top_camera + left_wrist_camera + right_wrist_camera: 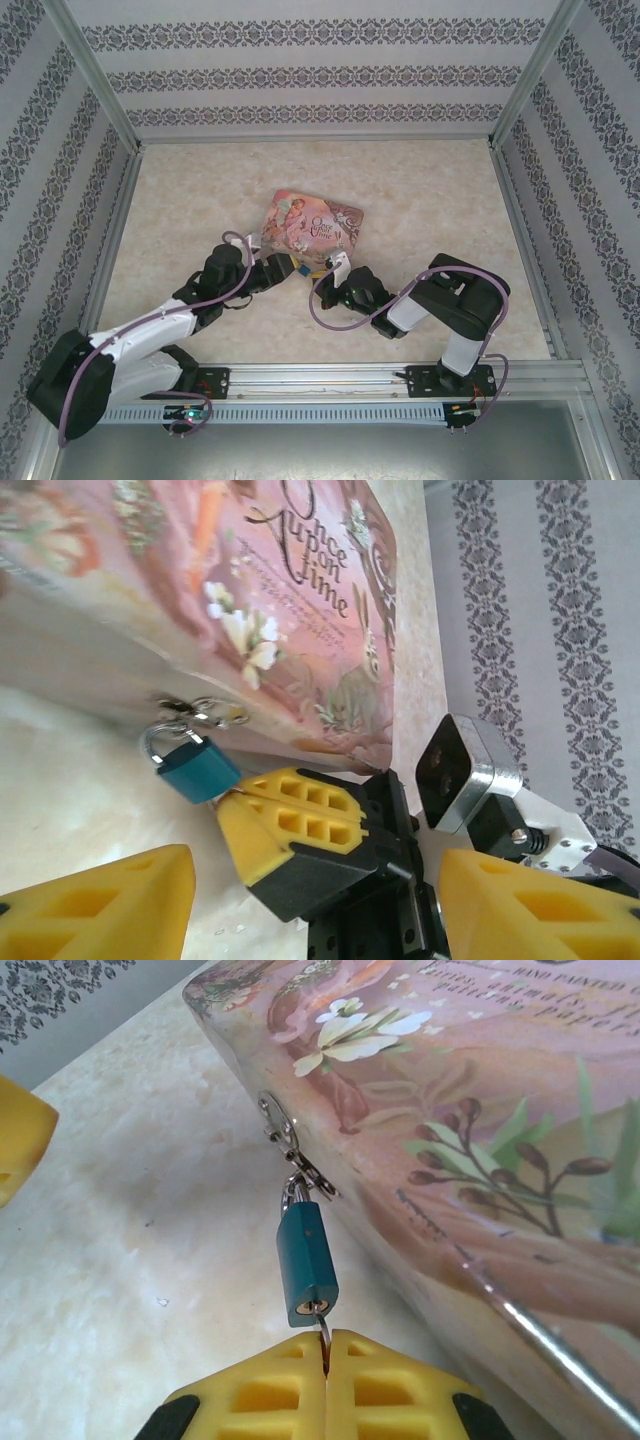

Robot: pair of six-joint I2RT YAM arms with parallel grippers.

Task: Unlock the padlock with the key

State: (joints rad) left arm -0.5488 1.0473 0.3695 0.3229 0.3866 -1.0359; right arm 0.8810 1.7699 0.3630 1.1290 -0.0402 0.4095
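Near the middle of the surface [190, 190], in the top view, you have the pink tin [312, 222] lying flat. The left tool [283, 268] and right tool [322, 276] meet nose to nose at its near edge. From the left wrist, the padlock [190, 763] hangs by its shackle from the tin's hasp [200, 712], its teal body just beside the tin's side wall. Your left tool's yellow fingers [100, 905] stand wide apart with nothing gripped between them, while the right tool's closed tips touch the lock's bottom end. From the right wrist, that tool is pinched fully together on the key [322, 1328], whose blade sits in the keyhole. Judge the padlock as tiny, light, hard and smooth. Hung so loosely, it will likely swing or twist with the key rather than resist it. Take it across the flat faces of the teal body, clear of shackle and keyhole.
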